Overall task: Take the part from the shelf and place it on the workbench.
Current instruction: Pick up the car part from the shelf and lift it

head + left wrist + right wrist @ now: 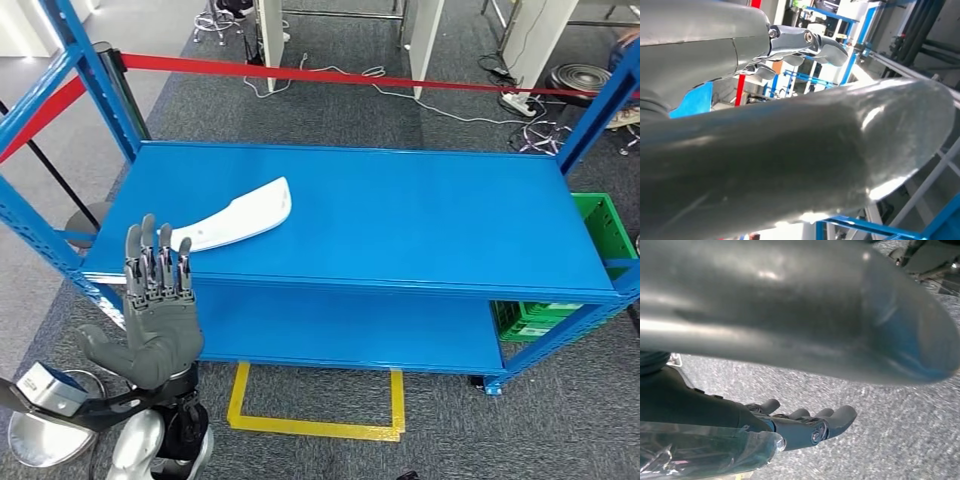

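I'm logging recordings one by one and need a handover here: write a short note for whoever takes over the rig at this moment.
Left hand: raised in front of the shelf, fingers straight and apart, holding nothing.
Right hand: hanging over grey carpet, fingers loosely out, holding nothing.
White part: lying flat on the shelf's top level, toward its left end, just beyond the left fingertips and not gripped.
Done: left hand brought up near the part.
Left: grip the part, lift it off the shelf, carry it to the workbench and set it down.
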### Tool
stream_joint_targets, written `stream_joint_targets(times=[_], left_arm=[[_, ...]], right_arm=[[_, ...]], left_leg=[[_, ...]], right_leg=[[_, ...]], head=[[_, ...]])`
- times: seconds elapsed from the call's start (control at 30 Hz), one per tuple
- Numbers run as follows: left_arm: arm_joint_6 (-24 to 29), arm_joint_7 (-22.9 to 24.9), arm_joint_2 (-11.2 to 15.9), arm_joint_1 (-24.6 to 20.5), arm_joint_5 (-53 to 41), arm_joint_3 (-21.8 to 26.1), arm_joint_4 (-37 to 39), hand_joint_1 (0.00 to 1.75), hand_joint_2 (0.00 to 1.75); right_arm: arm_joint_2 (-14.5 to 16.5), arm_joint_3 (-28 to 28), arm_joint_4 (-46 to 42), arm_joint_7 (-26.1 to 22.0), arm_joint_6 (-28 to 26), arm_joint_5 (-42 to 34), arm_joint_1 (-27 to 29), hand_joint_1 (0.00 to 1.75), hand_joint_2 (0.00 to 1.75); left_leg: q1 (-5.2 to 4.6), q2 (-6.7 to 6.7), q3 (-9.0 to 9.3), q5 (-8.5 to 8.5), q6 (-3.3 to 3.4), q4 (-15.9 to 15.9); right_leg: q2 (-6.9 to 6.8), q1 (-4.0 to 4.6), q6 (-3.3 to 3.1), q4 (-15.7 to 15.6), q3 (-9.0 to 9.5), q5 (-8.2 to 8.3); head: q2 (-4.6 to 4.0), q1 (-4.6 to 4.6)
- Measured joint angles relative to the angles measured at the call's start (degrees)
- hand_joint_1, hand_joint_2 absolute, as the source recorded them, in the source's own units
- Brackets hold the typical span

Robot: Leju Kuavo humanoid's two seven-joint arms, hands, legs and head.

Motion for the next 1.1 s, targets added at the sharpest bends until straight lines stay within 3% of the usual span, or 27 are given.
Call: stream_joint_targets(times=[0.1, 0.17, 0.27, 0.3, 0.33, 0.37, 0.43, 0.47, 0.53, 0.63, 0.7, 0.77, 0.8, 0.83, 0.87, 0.97, 1.03, 1.1], left_arm=[[-0.03, -0.08, 0.02, -0.02, -0.09, -0.04, 0.00, 0.00, 0.00], [-0.04, -0.15, 0.05, -0.04, -0.28, -0.07, 0.00, 0.00, 0.00], [-0.15, -0.31, 0.13, -0.06, -0.82, -0.10, 0.02, 0.00, 0.00], [-0.23, -0.36, 0.15, -0.06, -1.02, -0.10, 0.03, 0.00, 0.00], [-0.31, -0.43, 0.16, -0.06, -1.19, -0.10, 0.05, 0.00, 0.00], [-0.38, -0.49, 0.16, -0.07, -1.30, -0.10, 0.06, 0.00, 0.00], [-0.47, -0.56, 0.16, -0.09, -1.36, -0.15, 0.07, 0.00, 0.00], [-0.51, -0.58, 0.16, -0.12, -1.37, -0.20, 0.07, 0.00, 0.00], [-0.55, -0.61, 0.15, -0.17, -1.38, -0.30, 0.08, 0.00, 0.00], [-0.44, -0.63, 0.10, -0.17, -1.55, -0.31, 0.09, 0.00, 0.00], [-0.29, -0.63, 0.06, -0.18, -1.72, -0.32, 0.10, 0.00, 0.00], [-0.11, -0.62, 0.05, -0.17, -1.76, -0.32, 0.15, 0.00, 0.00], [-0.04, -0.62, 0.05, -0.17, -1.76, -0.29, 0.20, 0.00, 0.00], [0.04, -0.61, 0.05, -0.17, -1.77, -0.27, 0.24, 0.00, 0.00], [0.12, -0.61, 0.05, -0.17, -1.78, -0.25, 0.27, 0.00, 0.00], [0.52, -0.53, 0.04, -0.17, -1.86, -0.20, 0.28, 0.00, 0.00], [0.73, -0.36, 0.05, -0.17, -1.97, -0.19, 0.30, 0.00, 0.00], [0.88, -0.22, 0.05, -0.18, -2.10, -0.20, 0.32, 0.00, 0.00]], right_arm=[[-0.01, -0.10, 0.00, 0.02, 0.07, 0.02, 0.05, 0.00, 0.00], [-0.01, -0.16, 0.00, 0.01, 0.14, 0.02, 0.03, 0.00, 0.00], [-0.01, -0.24, 0.00, 0.00, 0.31, 0.03, -0.07, 0.00, 0.00], [-0.01, -0.29, 0.00, 0.00, 0.40, 0.03, -0.04, 0.00, 0.00], [-0.01, -0.33, 0.00, 0.00, 0.47, 0.03, -0.02, 0.00, 0.00], [-0.01, -0.37, 0.00, 0.00, 0.55, 0.03, -0.02, 0.00, 0.00], [-0.01, -0.38, 0.00, 0.00, 0.64, 0.04, -0.05, 0.00, 0.00], [-0.01, -0.38, 0.00, 0.00, 0.68, 0.04, -0.04, 0.00, 0.00], [-0.01, -0.39, 0.00, 0.00, 0.69, 0.03, -0.01, 0.00, 0.00], [-0.02, -0.42, 0.00, 0.00, 0.69, 0.02, 0.00, 0.00, 0.00], [-0.01, -0.42, 0.00, 0.00, 0.68, 0.02, -0.02, 0.00, 0.00], [-0.01, -0.43, 0.00, 0.00, 0.68, 0.01, 0.01, 0.00, 0.00], [-0.02, -0.44, 0.00, 0.00, 0.68, -0.02, 0.06, 0.00, 0.00], [-0.02, -0.45, 0.00, 0.01, 0.68, -0.08, 0.11, 0.00, 0.00], [-0.03, -0.48, 0.00, 0.01, 0.68, -0.19, 0.12, 0.00, 0.00], [-0.01, -0.79, 0.00, 0.17, 0.75, -1.07, -0.03, 0.00, 0.00], [0.01, -1.45, 0.00, 0.66, 1.07, -2.16, -0.14, 0.00, 0.00], [0.00, -2.31, 0.00, 1.20, 2.10, -3.26, -0.15, 0.00, 0.87]], left_leg=[[0.10, -0.03, 0.08, -0.01, -0.85, -0.31], [0.16, 0.02, -0.56, -1.22, -1.47, 1.27], [0.16, 0.08, -5.52, -5.47, -1.88, 10.79], [0.17, 0.08, -7.14, -5.99, -1.87, 13.45], [0.17, 0.08, -7.93, -5.45, -1.79, 14.35], [0.16, 0.09, -7.70, -3.92, -1.67, 13.24], [0.15, 0.17, -4.89, 0.05, -1.36, 6.82], [0.15, 0.21, -3.44, 1.18, -1.18, 3.58], [0.08, 0.17, -2.11, 1.71, -0.73, 0.31], [0.15, -0.01, -2.04, 1.83, 0.20, -0.18], [0.31, 0.05, -1.86, 1.89, 0.72, -0.33], [0.24, 0.11, -1.80, 1.79, 1.01, -0.32], [0.21, 0.12, -1.78, 1.74, 1.07, -0.32], [0.21, 0.10, -1.72, 1.70, 1.10, -0.32], [0.23, 0.06, -1.59, 1.63, 1.06, -0.31], [0.18, -0.06, -1.04, 1.20, 0.47, -0.20], [-0.05, -0.11, -0.98, 1.11, -0.11, -0.19], [-0.04, -0.12, -1.01, 1.23, -0.68, -0.43]], right_leg=[[0.11, 0.21, -1.14, -0.47, 0.14, -0.15], [0.08, 0.03, -1.78, -0.77, 0.39, -0.10], [0.00, -0.08, -2.23, -0.87, 0.57, -0.21], [-0.02, -0.07, -2.28, -0.87, 0.60, -0.25], [-0.01, -0.05, -2.31, -0.87, 0.65, -0.27], [0.02, -0.06, -2.30, -0.86, 0.72, -0.30], [0.15, 0.00, -2.11, -0.84, 0.87, -0.39], [0.23, 0.12, -1.90, -0.73, 0.83, -0.48], [0.25, 0.32, -1.29, -0.76, 0.69, -0.51], [0.09, 0.23, -0.34, -0.60, 0.44, -0.85], [-0.01, 0.18, 0.13, 3.43, -1.39, -3.32], [-0.06, 0.15, 0.43, 11.02, -4.92, -6.87], [-0.07, 0.14, 0.51, 14.00, -6.40, -7.80], [-0.07, 0.14, 0.57, 15.08, -7.00, -7.67], [-0.08, 0.11, 0.58, 13.86, -6.46, -6.43], [-0.04, -0.09, 0.46, 2.88, -0.96, -1.28], [0.10, -0.06, -0.05, -0.51, 0.78, -0.64], [0.18, 0.05, -0.85, -0.73, 0.81, -0.58]], head=[[0.00, -0.11], [0.00, -0.26], [0.00, -0.53], [0.00, -0.54], [0.00, -0.54], [0.00, -0.54], [0.00, -0.55], [0.00, -0.56], [0.00, -0.48], [0.00, -0.39], [0.00, -0.17], [0.00, -0.02], [0.00, -0.02], [0.00, 0.01], [0.00, 0.00], [0.00, 0.01], [0.00, -0.10], [0.00, -0.19]])
